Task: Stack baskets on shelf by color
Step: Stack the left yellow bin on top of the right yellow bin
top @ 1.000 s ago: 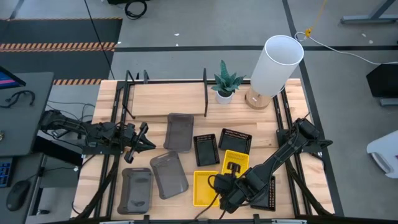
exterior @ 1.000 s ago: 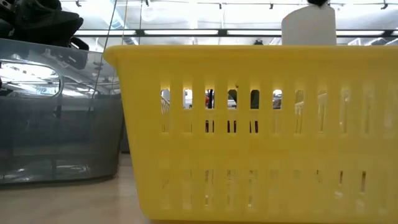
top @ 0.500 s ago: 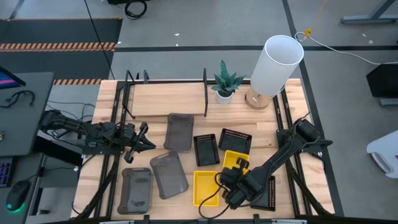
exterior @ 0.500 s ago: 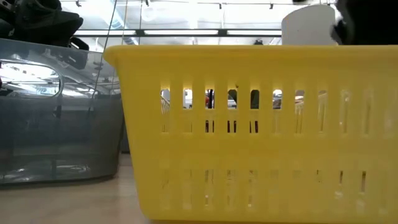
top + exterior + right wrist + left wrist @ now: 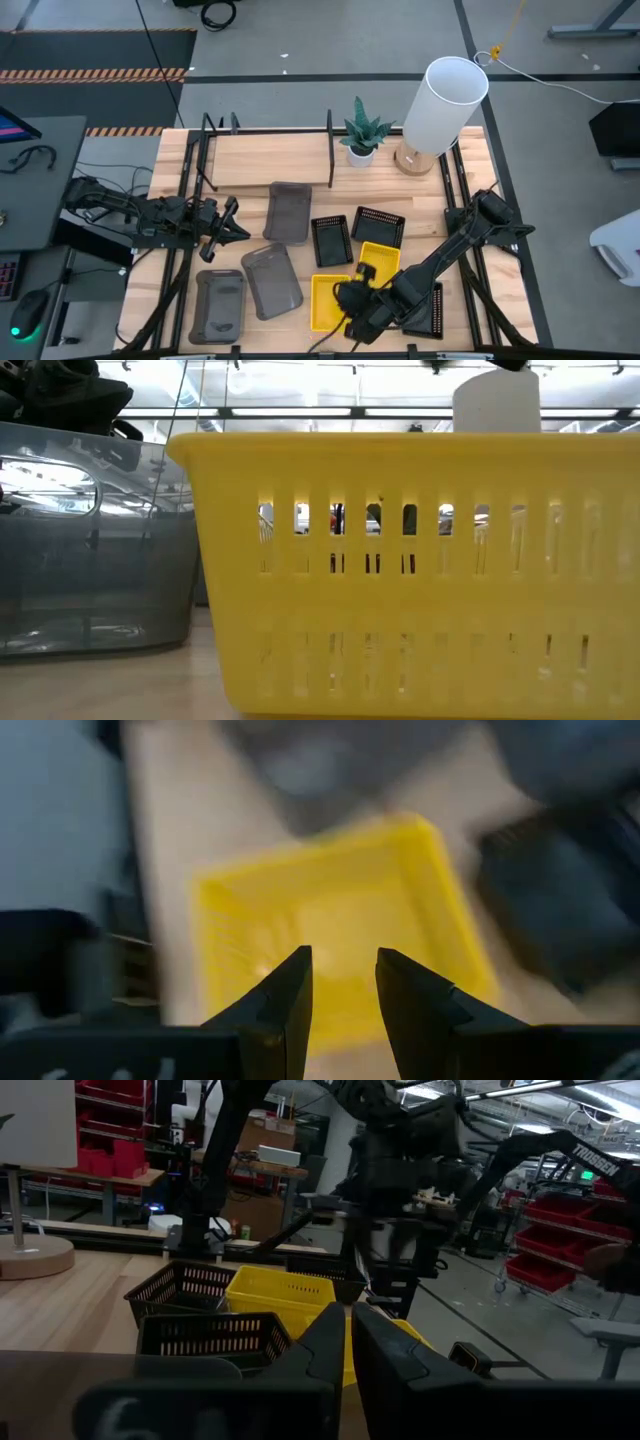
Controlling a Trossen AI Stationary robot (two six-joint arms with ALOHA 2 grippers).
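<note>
Two yellow baskets lie on the table: a near one [image 5: 322,303] and one behind it [image 5: 380,258]. The near one fills the low view [image 5: 420,570]. Around them lie three grey baskets [image 5: 272,282] and three black perforated ones [image 5: 332,240]. The shelf [image 5: 265,160] runs along the far edge. My right gripper [image 5: 347,297] hangs open over the near yellow basket [image 5: 330,900], pointing down and toward the table's left, its fingers above the hollow. My left gripper [image 5: 346,1330] waits shut at the table's left side [image 5: 232,225].
A small potted plant [image 5: 361,132] and a tall white lamp [image 5: 445,105] stand at the far edge, right of the shelf. Black frame bars [image 5: 190,190] run along both table sides. Bare wood shows between the shelf and the baskets.
My right gripper swung a little toward the table's right and far side, then back toward the left, and now hangs over the near yellow basket. The baskets have stayed in place.
</note>
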